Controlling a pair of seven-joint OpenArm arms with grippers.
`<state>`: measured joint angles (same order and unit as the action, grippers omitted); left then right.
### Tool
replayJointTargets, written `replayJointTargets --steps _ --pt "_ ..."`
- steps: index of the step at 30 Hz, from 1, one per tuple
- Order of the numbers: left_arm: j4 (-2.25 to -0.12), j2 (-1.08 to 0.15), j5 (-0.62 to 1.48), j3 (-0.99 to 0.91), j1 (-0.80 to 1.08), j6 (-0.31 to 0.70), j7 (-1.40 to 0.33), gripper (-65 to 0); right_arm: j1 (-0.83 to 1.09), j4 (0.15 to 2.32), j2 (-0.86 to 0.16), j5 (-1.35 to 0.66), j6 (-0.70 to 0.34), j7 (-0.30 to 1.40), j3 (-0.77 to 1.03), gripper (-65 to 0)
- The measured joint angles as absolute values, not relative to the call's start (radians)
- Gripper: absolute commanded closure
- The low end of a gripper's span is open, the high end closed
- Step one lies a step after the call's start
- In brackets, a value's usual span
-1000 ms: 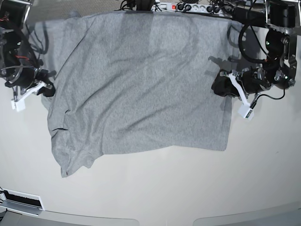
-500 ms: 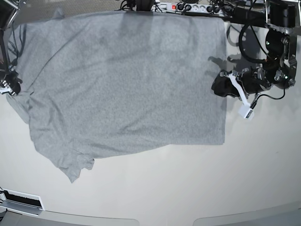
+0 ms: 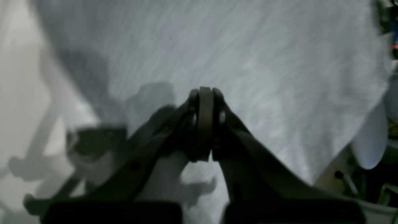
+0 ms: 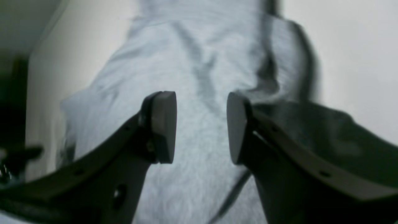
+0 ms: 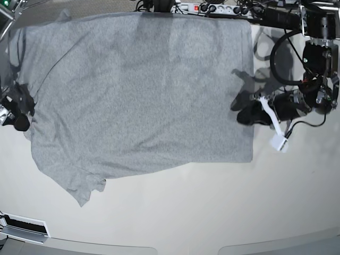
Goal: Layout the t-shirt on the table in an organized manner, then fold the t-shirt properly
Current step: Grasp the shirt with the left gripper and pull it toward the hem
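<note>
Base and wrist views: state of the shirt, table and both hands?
t-shirt: spread flat, unfolded, plain side up, few wrinkles.
table: bare in front of the shirt.
left hand: shut, nothing visibly gripped, at the shirt's edge.
right hand: open, over the shirt's edge.

Bare table (image 5: pixel 212 212) lies open below the t-shirt (image 5: pixel 143 90) — cables (far edge) (image 5: pixel 223 9) crowd there.

A power strip (image 5: pixel 212 8) lies along the far edge.
</note>
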<state>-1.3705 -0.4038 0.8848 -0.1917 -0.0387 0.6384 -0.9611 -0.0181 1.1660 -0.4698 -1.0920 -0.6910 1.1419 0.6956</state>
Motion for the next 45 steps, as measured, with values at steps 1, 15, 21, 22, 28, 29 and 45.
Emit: replayJointTargets --steps 1,15,21,22,28,29,45 --pt "-1.377 -0.401 0.908 -0.192 -0.039 0.665 -0.974 0.0 -0.017 1.187 -0.477 -1.116 -0.691 1.176 0.697 -27.6" --pt "-1.37 -0.296 0.568 0.088 0.003 0.602 -0.831 0.0 0.111 1.224 -0.471 -1.079 -0.693 1.206 0.451 0.0" --pt "-1.279 -0.297 0.392 0.249 -0.026 0.503 -0.644 0.0 0.154 1.223 -0.471 -0.73 -0.693 0.994 0.326 0.0" --pt "-1.248 -0.296 0.384 0.265 -0.039 0.505 -0.615 0.0 0.147 1.223 -0.474 -0.691 -0.693 0.967 0.307 0.0" --pt "-0.954 -0.278 0.393 0.289 -0.164 0.566 -0.38 0.0 0.146 1.224 -0.475 -0.646 -0.693 0.882 0.283 0.0" --pt "-0.904 -0.277 0.385 0.289 -0.195 0.574 -0.347 0.0 0.141 1.224 -0.474 -0.64 -0.693 0.87 0.283 0.0" --pt "-0.685 -0.403 0.391 0.286 -0.49 0.567 -0.499 0.0 -0.072 1.223 -0.402 -0.646 -0.691 0.787 0.28 0.0"
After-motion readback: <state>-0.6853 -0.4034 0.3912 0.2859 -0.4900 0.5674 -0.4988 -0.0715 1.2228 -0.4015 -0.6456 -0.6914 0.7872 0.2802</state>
